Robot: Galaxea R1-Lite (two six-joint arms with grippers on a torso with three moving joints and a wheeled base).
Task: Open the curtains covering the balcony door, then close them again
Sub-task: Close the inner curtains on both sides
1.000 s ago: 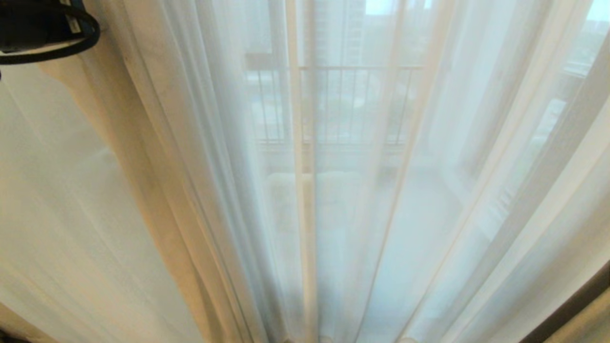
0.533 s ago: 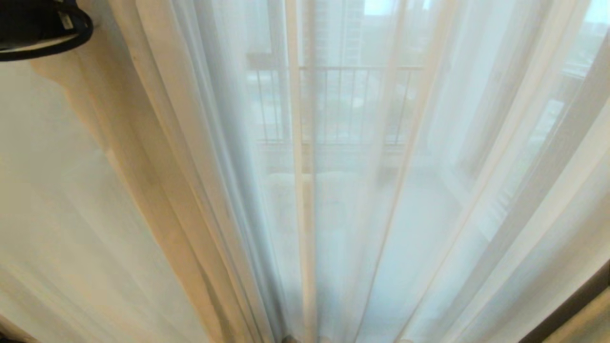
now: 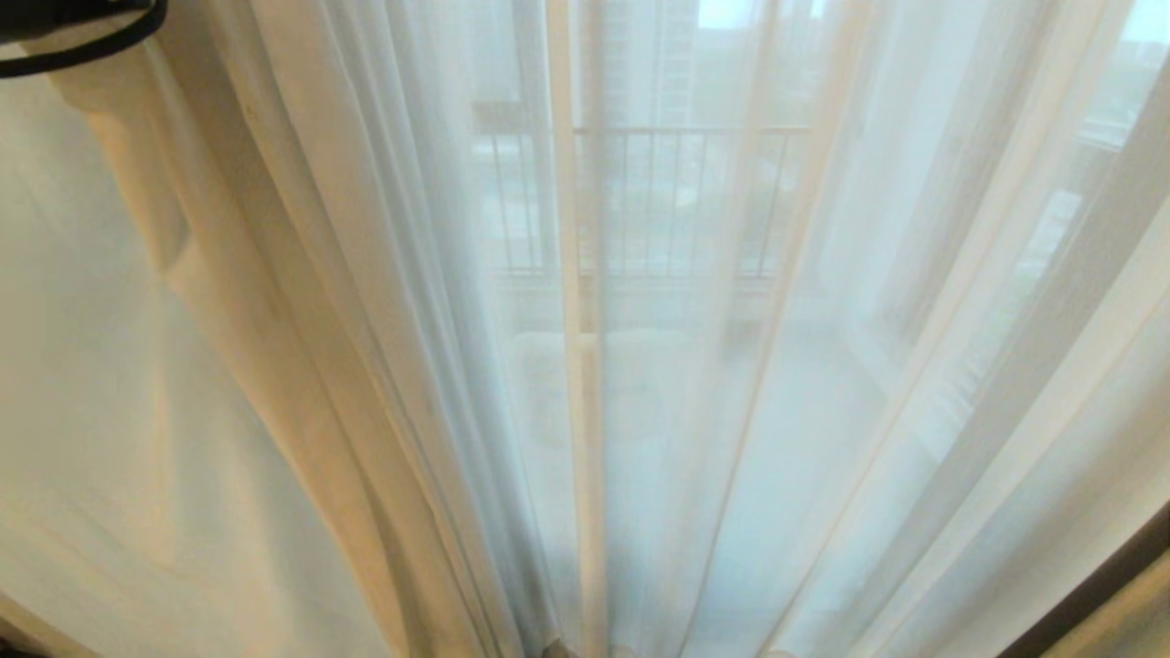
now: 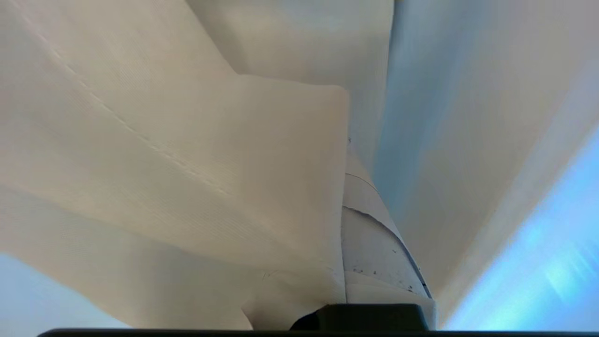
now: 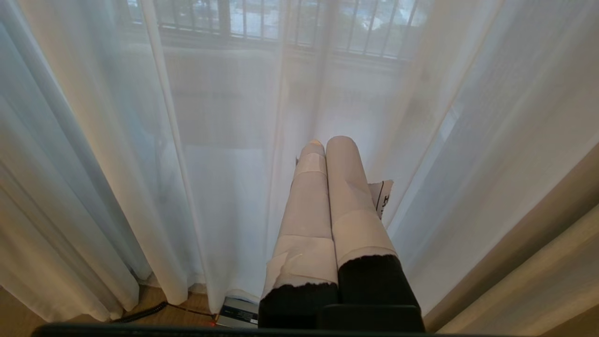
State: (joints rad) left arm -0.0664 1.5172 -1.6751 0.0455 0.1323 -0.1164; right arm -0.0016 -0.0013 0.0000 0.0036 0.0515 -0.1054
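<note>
- The curtains (image 3: 695, 384) fill the head view from edge to edge: sheer cream panels in long vertical pleats, drawn across, with a denser, yellower fold (image 3: 274, 347) bunched toward the robot's left
- Through the sheer fabric the head view shows a pale upright frame post (image 3: 585, 274) and a balcony railing (image 3: 658, 196) with thin vertical bars, and hazy buildings beyond; the balcony door itself is veiled and cannot be made out clearly
- A dark strip (image 3: 1097, 585) crosses the lower right corner of the head view, beside the outermost pleat
- Only the right wrist view reaches the floor: the curtain hems hang to a wooden floor (image 5: 178, 306), where a black cable (image 5: 145, 312) and a small box (image 5: 238, 311) lie at the foot of the cloth
- The right gripper (image 5: 327, 140) shows in that view alone, its two taped fingers (image 5: 346, 196) pressed together with nothing between them, pointing at the curtain
- The left gripper (image 4: 348, 140) appears clearly only in its own wrist view, closed on a fold of the curtain (image 4: 196, 178) that drapes over and hides one finger
- The head view gives just a black loop of the left arm (image 3: 82, 37) at the top left corner
</note>
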